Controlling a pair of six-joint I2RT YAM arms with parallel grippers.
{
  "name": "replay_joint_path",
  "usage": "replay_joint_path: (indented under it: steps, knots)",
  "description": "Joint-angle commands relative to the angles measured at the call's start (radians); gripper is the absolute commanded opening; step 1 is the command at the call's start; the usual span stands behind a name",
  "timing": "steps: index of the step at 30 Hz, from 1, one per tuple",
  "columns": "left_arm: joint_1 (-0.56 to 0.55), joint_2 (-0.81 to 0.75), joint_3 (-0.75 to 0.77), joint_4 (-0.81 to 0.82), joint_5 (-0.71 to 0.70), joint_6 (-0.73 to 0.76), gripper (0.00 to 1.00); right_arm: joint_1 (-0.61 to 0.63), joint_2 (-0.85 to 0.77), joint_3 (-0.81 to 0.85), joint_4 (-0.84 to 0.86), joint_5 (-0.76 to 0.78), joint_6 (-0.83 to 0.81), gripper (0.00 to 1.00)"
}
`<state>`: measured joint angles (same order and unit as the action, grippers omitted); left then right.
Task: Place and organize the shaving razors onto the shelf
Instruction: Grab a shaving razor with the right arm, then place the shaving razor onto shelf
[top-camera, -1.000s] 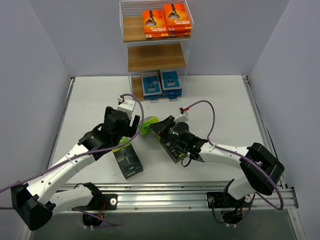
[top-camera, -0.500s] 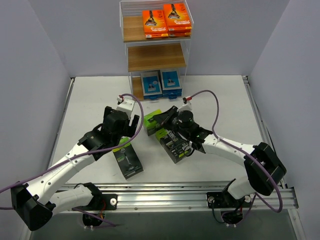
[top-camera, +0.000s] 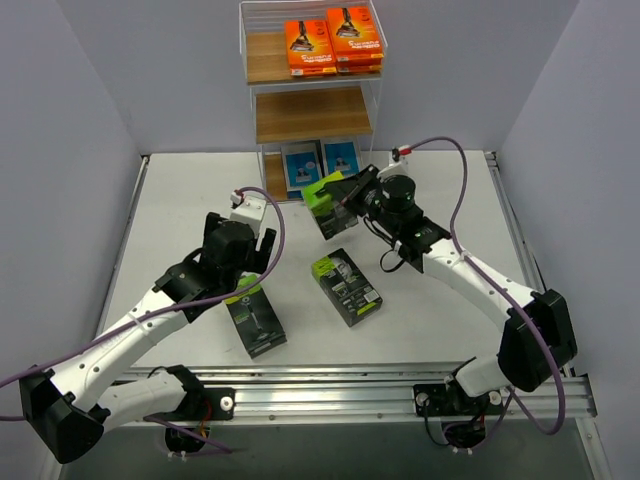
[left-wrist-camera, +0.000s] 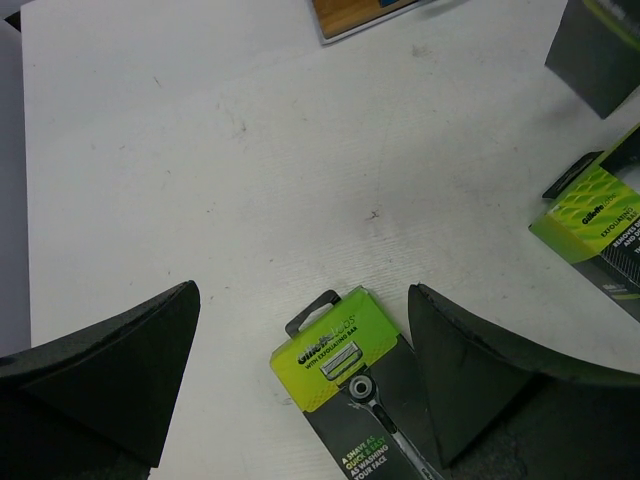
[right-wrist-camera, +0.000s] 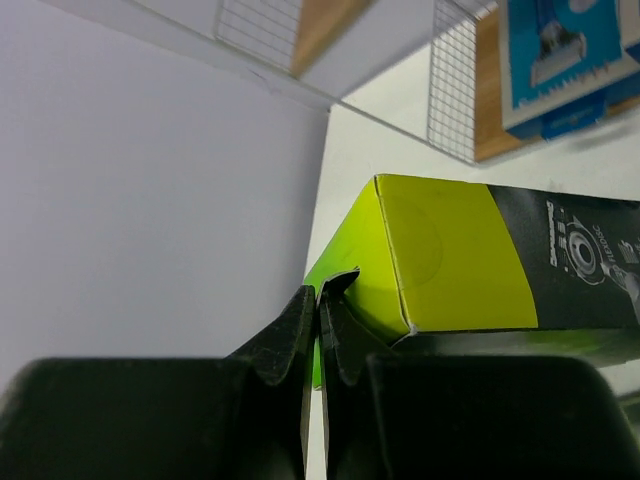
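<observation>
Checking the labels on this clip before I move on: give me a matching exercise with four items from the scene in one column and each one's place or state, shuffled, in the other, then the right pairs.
Column one
1. orange packs
2. blue-and-white packs
3. right gripper
4. left gripper

Column two
A. open over the lying pack on the table
B. bottom tier of the shelf
C. shut on the lime tab of the held pack
D. top tier of the shelf

Pairs: 1-D, 2-B, 3-C, 4-A
</observation>
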<state>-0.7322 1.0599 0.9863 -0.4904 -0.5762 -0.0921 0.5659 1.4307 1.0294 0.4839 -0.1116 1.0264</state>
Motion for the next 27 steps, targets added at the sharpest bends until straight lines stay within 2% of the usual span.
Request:
replay_joint_path:
  steps: [1,5,6,8,9,10,12,13,14,15,16,17,18,19,20,22,27]
  knots:
    - [-0.003,-0.028,0.037,0.021,-0.025,0.003,0.94,-0.046,-0.023,0.144,0.087,-0.057,-0.028,0.00]
    - [0.002,-0.035,0.037,0.032,0.033,-0.053,0.94,-0.077,0.011,0.228,0.071,-0.088,-0.022,0.00]
    - [0.005,-0.041,0.035,0.041,0.117,-0.079,0.94,-0.081,0.016,0.242,0.071,-0.097,-0.019,0.00]
    - [0.025,-0.058,0.034,0.059,0.235,-0.200,0.94,-0.089,0.033,0.285,0.073,-0.108,-0.009,0.00]
    - [0.033,-0.061,0.031,0.093,0.351,-0.242,0.94,-0.089,0.037,0.299,0.073,-0.118,-0.011,0.00]
    - [0.042,-0.067,0.025,0.108,0.404,-0.349,0.94,-0.092,0.040,0.310,0.076,-0.122,-0.011,0.00]
    - [0.092,-0.074,0.002,0.177,0.511,-0.470,0.94,-0.098,0.045,0.333,0.084,-0.132,-0.008,0.00]
    - [0.115,-0.081,-0.036,0.211,0.618,-0.598,0.94,-0.101,0.046,0.337,0.096,-0.138,-0.003,0.00]
    - [0.143,-0.084,-0.057,0.243,0.668,-0.670,0.94,-0.107,0.045,0.336,0.108,-0.145,-0.002,0.00]
    - [0.212,-0.087,-0.081,0.313,0.718,-0.740,0.94,-0.110,0.045,0.333,0.117,-0.154,0.007,0.00]
    - [0.252,-0.090,-0.112,0.376,0.842,-0.894,0.94,-0.113,0.045,0.330,0.131,-0.164,0.012,0.00]
    - [0.292,-0.089,-0.194,0.448,0.902,-0.985,0.94,-0.115,0.043,0.328,0.134,-0.172,0.015,0.00]
    - [0.328,-0.084,-0.242,0.634,0.950,-1.074,0.94,-0.119,0.045,0.322,0.143,-0.183,0.020,0.00]
    - [0.379,-0.065,-0.286,0.727,0.988,-1.251,0.94,-0.121,0.045,0.319,0.163,-0.204,0.023,0.00]
    - [0.393,-0.048,-0.357,0.891,1.033,-1.332,0.94,-0.121,0.043,0.314,0.170,-0.210,0.026,0.00]
    - [0.410,0.018,-0.388,1.017,1.055,-1.488,0.94,-0.124,0.042,0.305,0.191,-0.226,0.027,0.00]
    - [0.410,0.150,-0.376,1.303,1.072,-1.737,0.94,-0.124,0.040,0.284,0.235,-0.275,0.037,0.00]
